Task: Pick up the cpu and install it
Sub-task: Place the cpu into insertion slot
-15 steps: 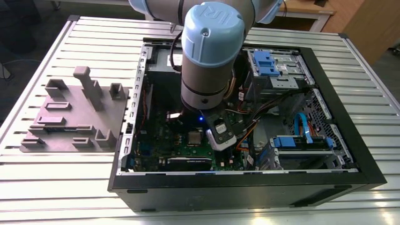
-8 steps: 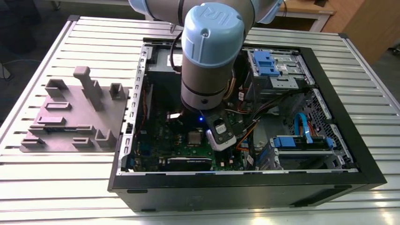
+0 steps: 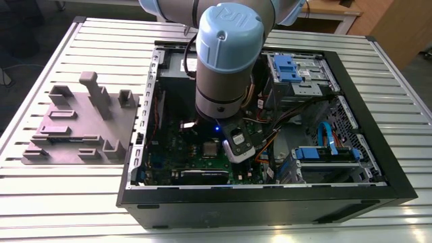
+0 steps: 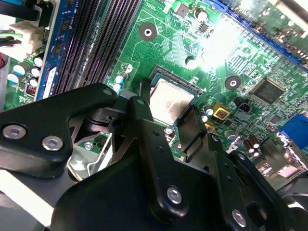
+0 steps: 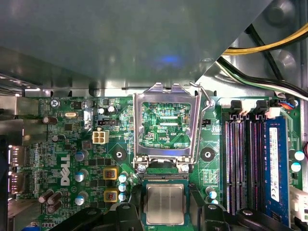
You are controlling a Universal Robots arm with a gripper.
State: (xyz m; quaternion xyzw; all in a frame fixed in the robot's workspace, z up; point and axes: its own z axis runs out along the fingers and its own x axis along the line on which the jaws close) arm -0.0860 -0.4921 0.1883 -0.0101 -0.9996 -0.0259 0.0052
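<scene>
My claw (image 4: 169, 107) straddles the cpu (image 5: 165, 204); I can't tell whether it is clamped on it or loose. The square chip lies flat, metal lid up, aligned in its socket (image 5: 166, 179) on the motherboard (image 5: 67, 144), retention frame (image 5: 166, 95) swung open, inside the computer case (image 3: 270, 207) on the tabletop (image 3: 68, 202).

Cpu (image 5: 165, 203) at socket (image 5: 163, 177) on motherboard (image 5: 72, 144), inside case (image 3: 270, 212), on table (image 3: 68, 202).

In the second wrist view the gripper's (image 4: 168, 106) black linkage covers the cpu's (image 4: 172, 97) edge nearest it. In the exterior view the arm (image 3: 226, 66) hides much of the motherboard (image 3: 165, 154) beneath it.
</scene>
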